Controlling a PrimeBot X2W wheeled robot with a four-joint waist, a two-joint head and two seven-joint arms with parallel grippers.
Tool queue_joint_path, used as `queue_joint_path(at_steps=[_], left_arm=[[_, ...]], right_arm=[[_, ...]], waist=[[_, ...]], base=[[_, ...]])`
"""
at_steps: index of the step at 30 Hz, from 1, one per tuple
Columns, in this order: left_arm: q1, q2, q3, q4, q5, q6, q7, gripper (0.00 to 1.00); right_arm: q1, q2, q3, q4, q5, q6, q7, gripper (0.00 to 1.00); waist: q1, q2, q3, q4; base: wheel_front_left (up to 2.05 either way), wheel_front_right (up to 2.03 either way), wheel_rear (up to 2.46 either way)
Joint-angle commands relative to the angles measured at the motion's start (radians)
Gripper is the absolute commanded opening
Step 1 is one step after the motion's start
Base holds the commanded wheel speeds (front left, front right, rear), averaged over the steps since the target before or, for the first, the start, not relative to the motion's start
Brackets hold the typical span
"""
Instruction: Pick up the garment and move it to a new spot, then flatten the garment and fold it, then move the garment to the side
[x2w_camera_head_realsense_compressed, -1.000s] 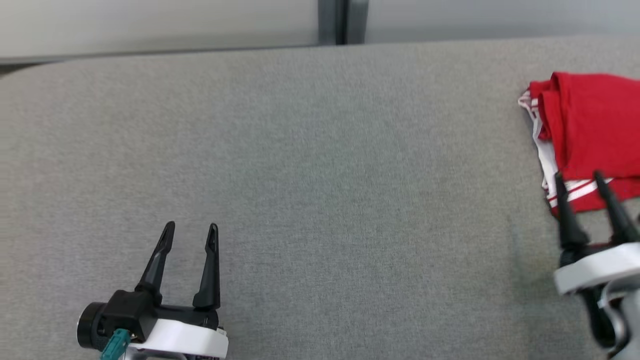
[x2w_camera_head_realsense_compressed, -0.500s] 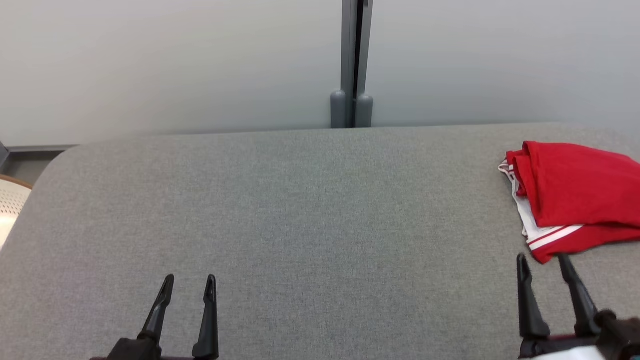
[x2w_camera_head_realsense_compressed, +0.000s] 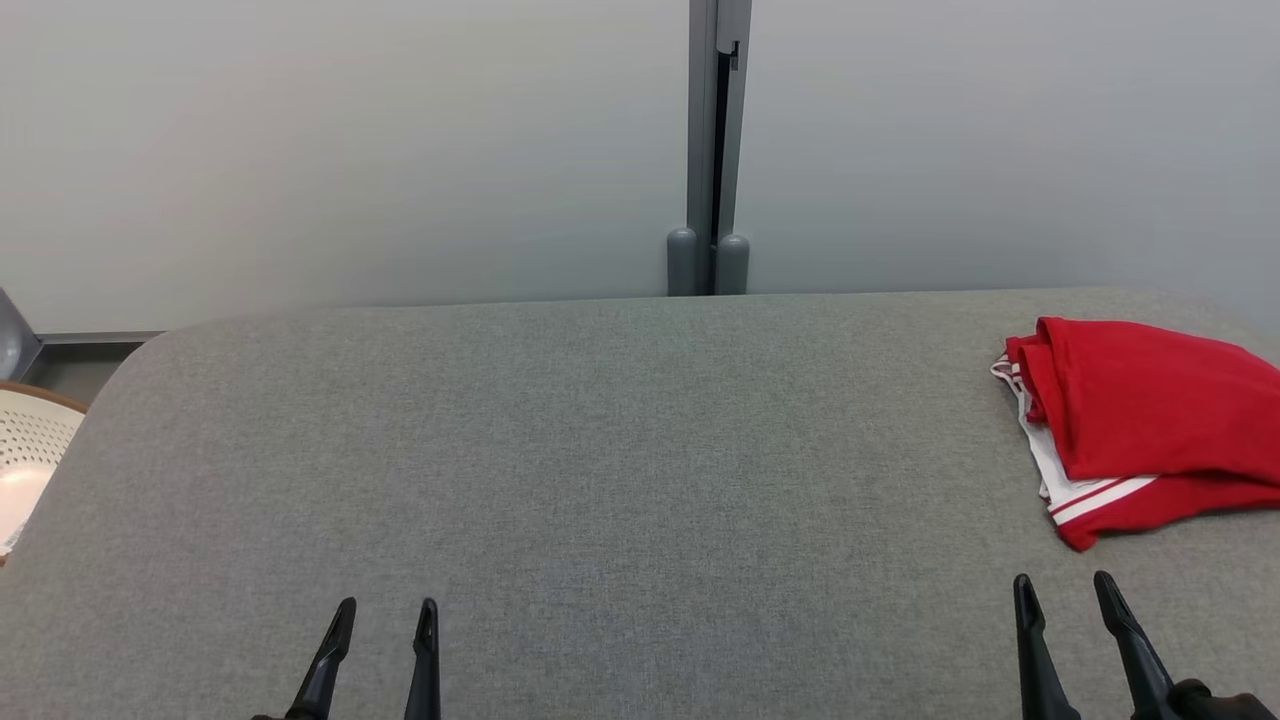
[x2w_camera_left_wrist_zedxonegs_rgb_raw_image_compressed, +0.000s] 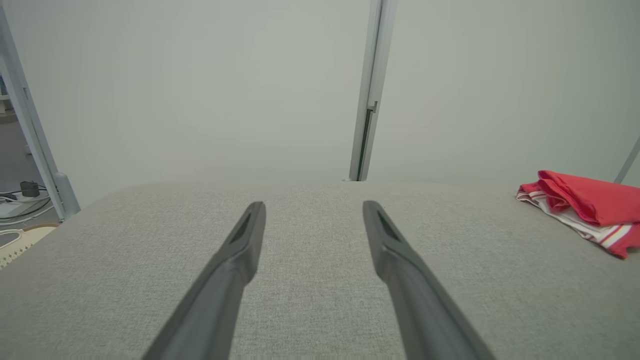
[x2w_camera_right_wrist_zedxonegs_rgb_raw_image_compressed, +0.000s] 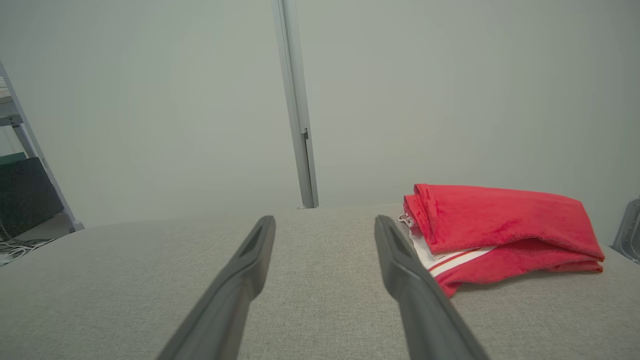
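The garment (x2w_camera_head_realsense_compressed: 1140, 425) is red with white stripes and lies folded at the far right of the grey table (x2w_camera_head_realsense_compressed: 620, 450). It also appears in the left wrist view (x2w_camera_left_wrist_zedxonegs_rgb_raw_image_compressed: 590, 210) and the right wrist view (x2w_camera_right_wrist_zedxonegs_rgb_raw_image_compressed: 495, 230). My left gripper (x2w_camera_head_realsense_compressed: 385, 612) sits at the lower left, open and empty. My right gripper (x2w_camera_head_realsense_compressed: 1062, 588) stands open at the lower right, just short of the garment's near edge and not touching it. In the wrist views the left gripper (x2w_camera_left_wrist_zedxonegs_rgb_raw_image_compressed: 312, 206) and right gripper (x2w_camera_right_wrist_zedxonegs_rgb_raw_image_compressed: 322, 221) both hold their fingers spread over bare cloth.
A pale wall with a grey vertical post (x2w_camera_head_realsense_compressed: 712, 150) runs behind the table. A white perforated basket (x2w_camera_head_realsense_compressed: 25, 460) sits off the table's left edge. The table's rounded corner (x2w_camera_head_realsense_compressed: 150, 350) is at the far left.
The head camera has tilted up, so the wall now shows and everything sits lower in the picture. The right gripper has drawn back from the garment's edge. Both grippers stay open.
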Motion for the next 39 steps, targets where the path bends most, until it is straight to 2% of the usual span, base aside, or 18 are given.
queue_joint_path(at_steps=[1, 2, 3, 5, 24, 39], left_arm=[[0.003, 0.003, 0.0, 0.004, 0.005, 0.004, -0.001, 1.0], [0.001, 0.003, -0.002, 0.006, 0.002, 0.005, -0.001, 1.0], [0.001, 0.0, -0.002, 0.009, -0.001, -0.001, 0.0, 0.0], [0.006, -0.002, -0.004, 0.028, -0.004, -0.001, 0.001, 0.0], [-0.077, 0.015, 0.032, 0.066, -0.374, -0.035, 0.076, 0.0], [-0.13, 0.023, 0.058, 0.091, -0.595, -0.056, 0.124, 0.0]], right_arm=[[0.013, 0.0, -0.004, -0.007, 0.007, 0.0, -0.005, 1.0], [0.015, 0.0, -0.004, -0.009, 0.006, 0.0, -0.005, 1.0], [0.008, 0.001, 0.0, 0.0, 0.008, 0.0, 0.0, 0.0], [0.013, 0.004, 0.004, 0.018, 0.009, 0.0, 0.003, 0.0], [-0.066, -0.015, -0.01, 0.051, 0.383, 0.0, 0.075, 0.0], [-0.115, -0.022, -0.023, 0.074, 0.605, 0.0, 0.123, 0.0]], waist=[[0.0, -0.0001, -0.001, 0.003], [0.0, -0.0001, -0.002, 0.005], [0.0, -0.0001, -0.001, 0.004], [0.0, -0.0001, -0.002, 0.004], [0.0, -0.0001, 0.013, 0.002], [0.0, -0.0001, 0.024, 0.0]], base=[[0.0, 0.0, 0.0], [0.0, 0.0, 0.0], [0.0, 0.0, 0.0], [0.0, 0.0, 0.0], [0.0, 0.0, 0.0], [0.0, 0.0, 0.0]])
